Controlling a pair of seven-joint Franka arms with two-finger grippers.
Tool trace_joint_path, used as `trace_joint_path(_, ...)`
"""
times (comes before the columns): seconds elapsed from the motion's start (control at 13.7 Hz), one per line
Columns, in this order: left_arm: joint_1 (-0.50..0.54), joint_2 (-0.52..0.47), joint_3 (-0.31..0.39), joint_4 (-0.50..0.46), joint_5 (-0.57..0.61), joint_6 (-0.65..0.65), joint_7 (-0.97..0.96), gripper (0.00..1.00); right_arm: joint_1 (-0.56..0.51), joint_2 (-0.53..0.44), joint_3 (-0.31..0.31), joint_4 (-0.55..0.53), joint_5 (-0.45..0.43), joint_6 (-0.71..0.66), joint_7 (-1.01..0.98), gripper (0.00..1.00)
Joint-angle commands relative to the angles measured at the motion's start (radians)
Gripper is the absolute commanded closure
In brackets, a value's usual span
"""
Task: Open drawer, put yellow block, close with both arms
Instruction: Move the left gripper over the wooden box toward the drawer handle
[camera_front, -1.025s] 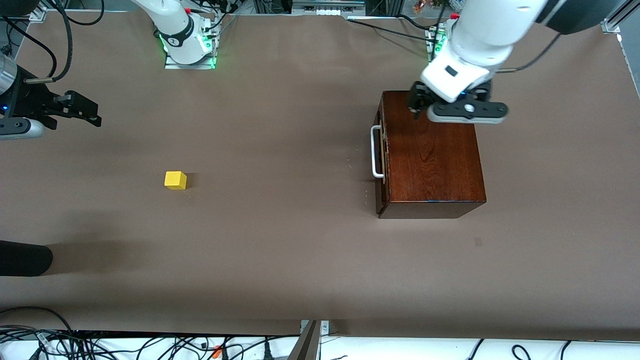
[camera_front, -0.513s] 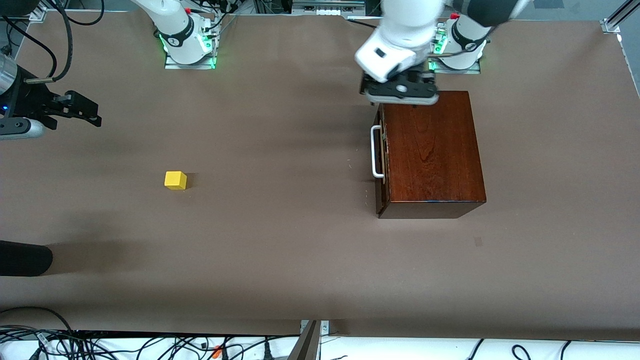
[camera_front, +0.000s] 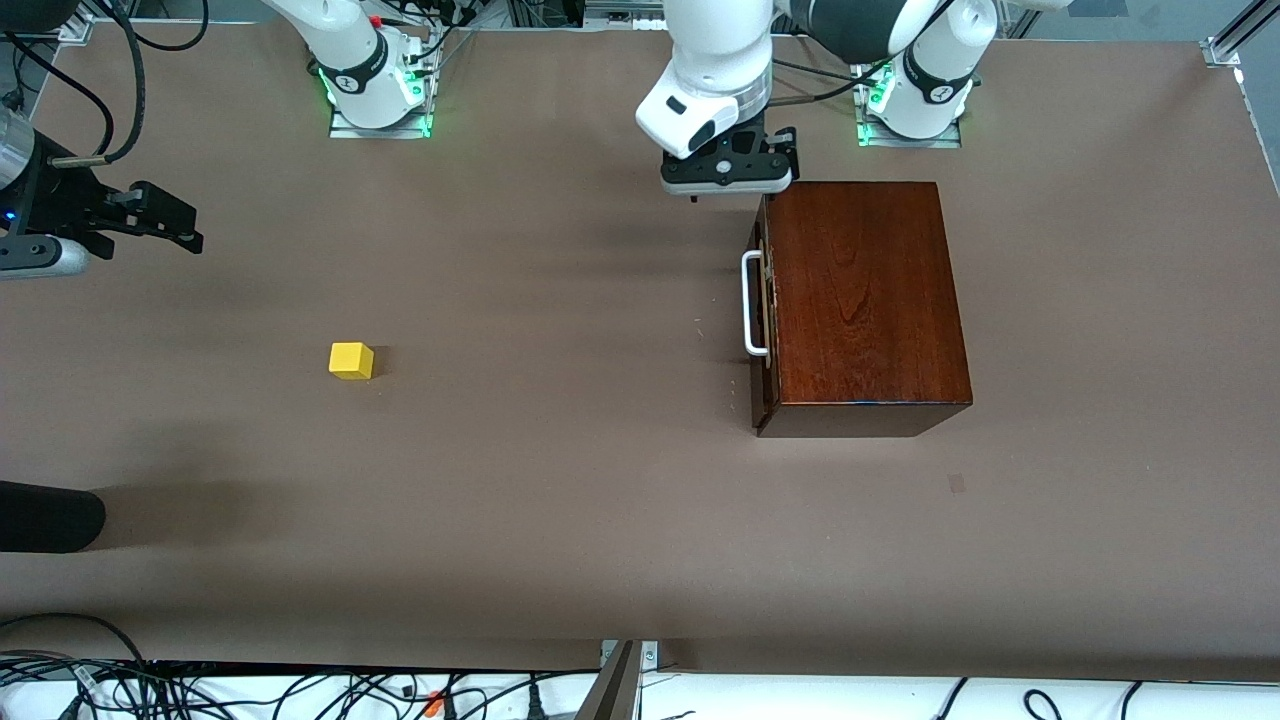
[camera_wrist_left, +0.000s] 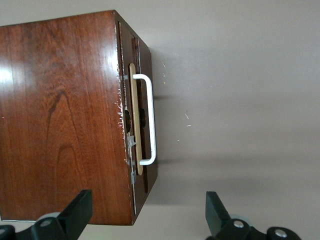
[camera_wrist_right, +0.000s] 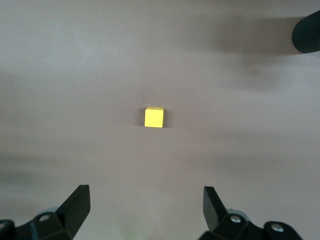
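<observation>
Nothing done yet: the drawer (camera_front: 765, 305), right of centre, is shut; the yellow block (camera_front: 351, 361) sits centre-left on the bench (camera_front: 560, 500). My left gripper (camera_front: 728, 180) and right gripper (camera_front: 160, 222) are spread, empty.

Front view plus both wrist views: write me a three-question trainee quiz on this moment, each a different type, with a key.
1. True or false: the drawer in the glossy reddish-brown wooden box is shut.
2. The small bright-yellow cube lies: A) in the drawer B) on the bare table C) in a gripper.
3. Fill in: the left gripper hangs with open jaws beside the box's corner, short of the white U-shaped bar ____.

Key: 1 true; 2 B; 3 handle.
</observation>
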Motion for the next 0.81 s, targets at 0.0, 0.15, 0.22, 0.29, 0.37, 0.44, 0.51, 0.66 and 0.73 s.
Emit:
trace_joint_path(0.0,-0.011,0.036,0.007,0.04,0.047,-0.011,-0.003,0.0,-0.006,-0.001,0.004,0.011,0.006,-0.002,-0.001,0.0)
trace_joint_path(0.15,-0.004,0.03,0.012,0.042,0.063,-0.014,0.008,0.0,-0.006,-0.001,0.004,0.011,0.007,-0.003,-0.001,0.0)
trace_joint_path(0.22,-0.003,0.031,0.013,0.046,0.064,-0.015,0.034,0.0,-0.006,-0.001,0.004,0.011,0.006,-0.003,-0.001,0.0)
trace_joint_path(0.29,-0.003,0.034,0.013,0.054,0.064,-0.013,0.069,0.0,-0.006,-0.001,0.004,0.011,0.006,-0.003,-0.001,0.0)
trace_joint_path(0.37,-0.001,0.034,0.016,0.063,0.063,-0.011,0.086,0.0,-0.006,-0.001,0.004,0.011,0.006,-0.003,-0.001,0.0)
trace_joint_path(0.44,-0.003,0.059,0.019,0.077,0.058,-0.011,0.088,0.0,-0.006,0.001,0.004,0.011,0.006,-0.003,-0.001,0.0)
trace_joint_path(0.51,-0.01,0.088,0.019,0.104,0.061,-0.013,0.083,0.0,-0.006,0.0,0.004,0.011,0.006,-0.003,-0.001,0.0)
trace_joint_path(0.66,-0.014,0.129,0.018,0.124,0.056,-0.01,0.082,0.0,-0.007,-0.001,0.002,0.011,0.006,-0.006,-0.001,0.0)
trace_joint_path(0.73,-0.014,0.151,0.015,0.134,0.056,-0.01,0.08,0.0,-0.007,-0.001,0.002,0.011,0.006,-0.009,-0.001,0.0)
